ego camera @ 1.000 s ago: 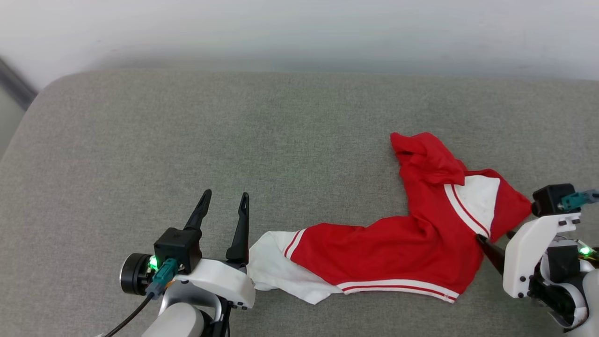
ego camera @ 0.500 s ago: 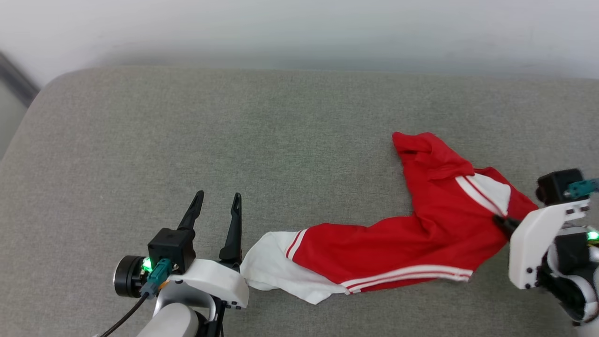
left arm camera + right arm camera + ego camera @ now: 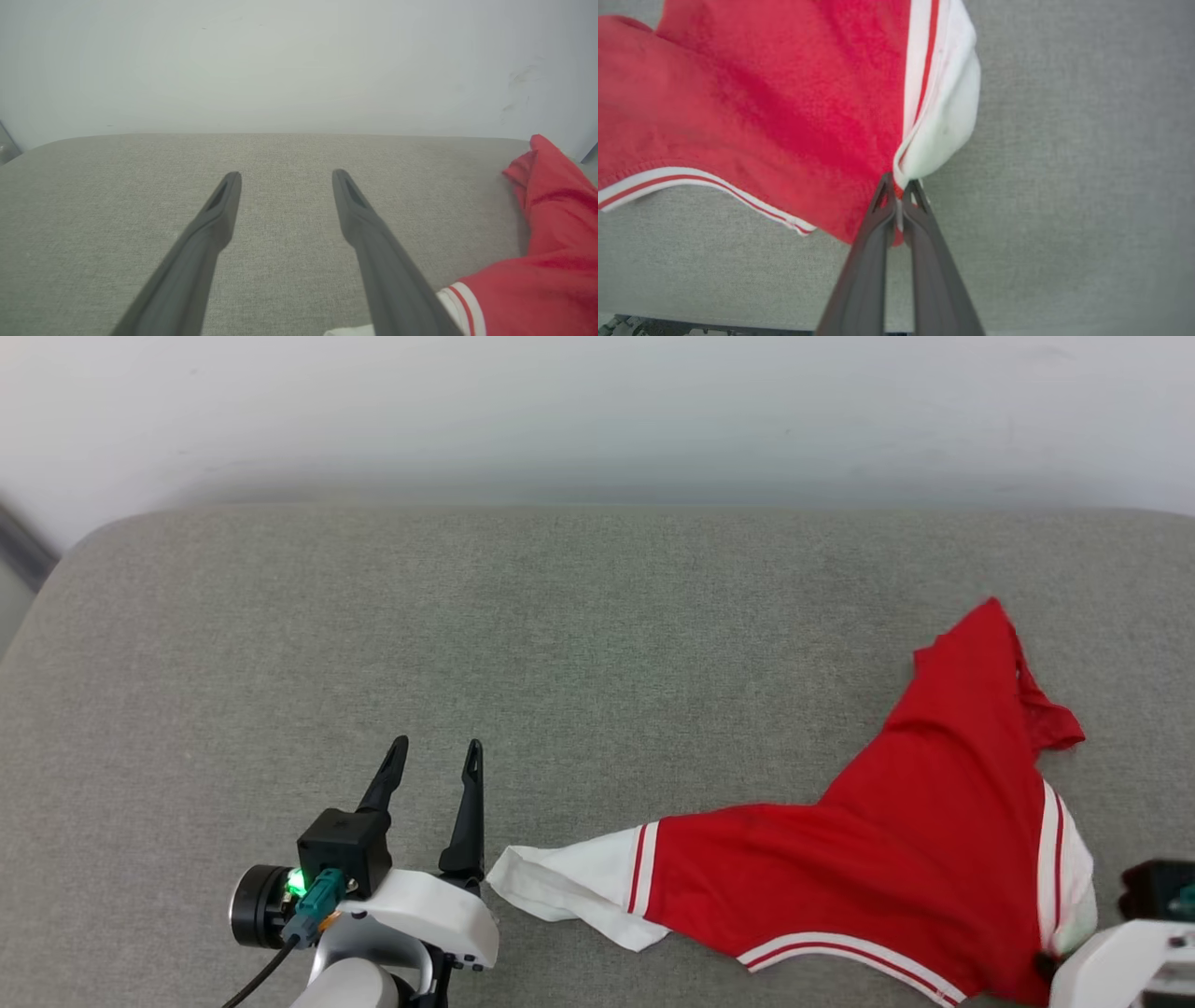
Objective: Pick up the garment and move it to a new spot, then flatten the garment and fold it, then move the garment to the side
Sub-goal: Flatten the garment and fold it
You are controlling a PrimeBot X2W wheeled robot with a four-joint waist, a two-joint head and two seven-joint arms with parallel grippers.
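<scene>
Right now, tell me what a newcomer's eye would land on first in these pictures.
The red garment with white striped sleeves jumps out, sprawled across the right half of the grey cushion. At the lower right, the right gripper is shut on its edge where red meets white. The left gripper stands open at the lower left, beside its trailing white end.
</scene>
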